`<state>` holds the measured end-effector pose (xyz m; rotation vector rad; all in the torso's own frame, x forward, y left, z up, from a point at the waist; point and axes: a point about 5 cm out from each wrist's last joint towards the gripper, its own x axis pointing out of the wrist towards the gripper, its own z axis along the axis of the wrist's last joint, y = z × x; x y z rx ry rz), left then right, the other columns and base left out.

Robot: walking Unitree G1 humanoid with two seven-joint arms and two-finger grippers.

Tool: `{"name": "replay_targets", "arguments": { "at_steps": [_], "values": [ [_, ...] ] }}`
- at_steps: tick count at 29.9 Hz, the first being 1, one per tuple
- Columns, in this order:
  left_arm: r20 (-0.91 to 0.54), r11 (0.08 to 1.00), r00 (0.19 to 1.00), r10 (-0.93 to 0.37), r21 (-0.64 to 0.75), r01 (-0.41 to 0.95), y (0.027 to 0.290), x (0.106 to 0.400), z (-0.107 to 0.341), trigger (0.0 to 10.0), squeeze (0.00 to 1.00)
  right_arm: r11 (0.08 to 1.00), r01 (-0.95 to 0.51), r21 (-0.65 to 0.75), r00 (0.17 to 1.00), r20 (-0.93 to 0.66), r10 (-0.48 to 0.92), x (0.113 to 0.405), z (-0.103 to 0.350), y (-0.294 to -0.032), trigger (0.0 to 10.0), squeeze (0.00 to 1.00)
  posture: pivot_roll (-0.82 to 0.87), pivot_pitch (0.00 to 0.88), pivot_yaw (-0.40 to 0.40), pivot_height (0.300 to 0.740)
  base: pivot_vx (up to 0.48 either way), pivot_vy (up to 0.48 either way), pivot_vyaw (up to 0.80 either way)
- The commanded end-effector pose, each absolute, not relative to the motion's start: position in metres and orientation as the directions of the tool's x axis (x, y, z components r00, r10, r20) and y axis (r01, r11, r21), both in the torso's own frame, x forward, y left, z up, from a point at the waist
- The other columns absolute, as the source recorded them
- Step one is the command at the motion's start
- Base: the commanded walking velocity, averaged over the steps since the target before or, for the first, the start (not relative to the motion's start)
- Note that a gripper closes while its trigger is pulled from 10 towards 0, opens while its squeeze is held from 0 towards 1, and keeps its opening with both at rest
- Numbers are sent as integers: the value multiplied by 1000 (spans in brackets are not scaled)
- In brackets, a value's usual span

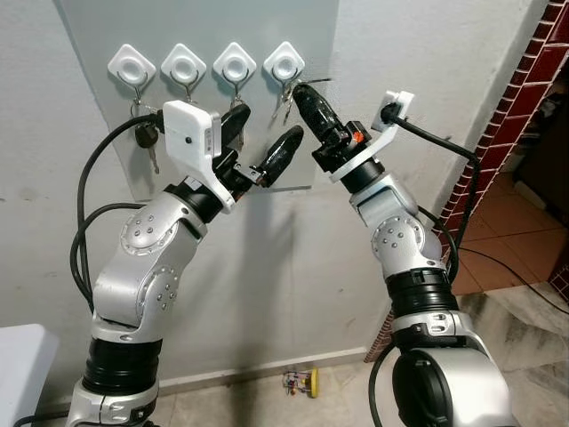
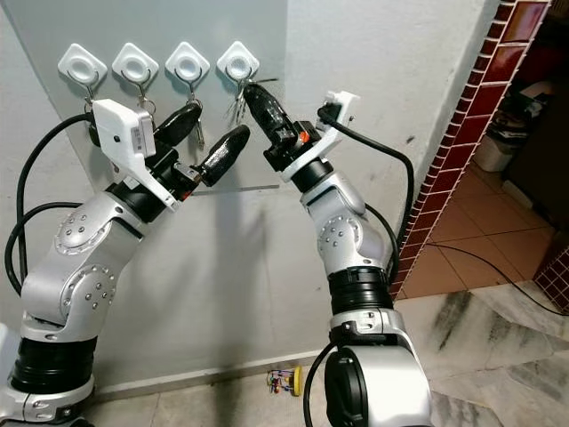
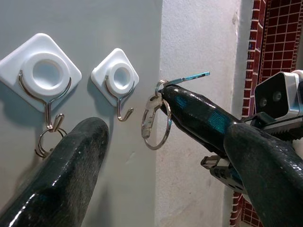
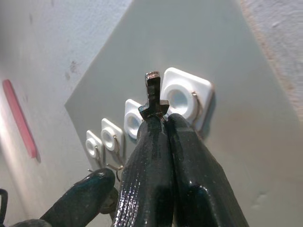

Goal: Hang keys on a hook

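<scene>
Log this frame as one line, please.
right gripper: shut on keys | beside empty rightmost hook, ring not yet on | left gripper: open, nearby

hooks (image 1: 235, 64) white | panel (image 1: 196, 22) grey | fingers (image 3: 203, 116) black | keys (image 3: 154, 116) silver

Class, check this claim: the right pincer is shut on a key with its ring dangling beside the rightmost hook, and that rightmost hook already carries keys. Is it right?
Not quite. The right pincer is shut on the key, ring dangling beside the rightmost hook, but that hook is bare, as the left wrist view shows. The rest stands.
</scene>
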<state>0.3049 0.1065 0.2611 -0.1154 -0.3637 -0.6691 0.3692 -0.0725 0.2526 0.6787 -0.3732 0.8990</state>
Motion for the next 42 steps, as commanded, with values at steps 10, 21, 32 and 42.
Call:
{"name": "replay_targets", "arguments": {
  "at_steps": [10, 21, 32, 42],
  "values": [
    [383, 783, 716, -583, 31, 621, 108, 304, 269, 10000, 0, 395, -822, 411, 569, 552, 609, 374, 266, -66, 10000, 0, 43, 0, 25, 740, 0, 0, 0],
    [384, 786, 719, -580, 30, 618, 108, 304, 269, 10000, 0, 369, -774, 514, 622, 507, 597, 383, 267, -63, 10000, 0, 47, 0, 22, 740, 0, 0, 0],
    [385, 786, 719, -579, 31, 617, 108, 303, 269, 10000, 0, 349, -714, 607, 673, 457, 581, 387, 259, -64, 10000, 0, 47, 0, 22, 740, 0, 0, 0],
    [385, 786, 718, -579, 30, 618, 108, 304, 270, 10000, 0, 331, -757, 564, 631, 500, 593, 382, 256, -63, 10000, 0, 42, 0, 26, 740, 0, 0, 0]
  ]
}}
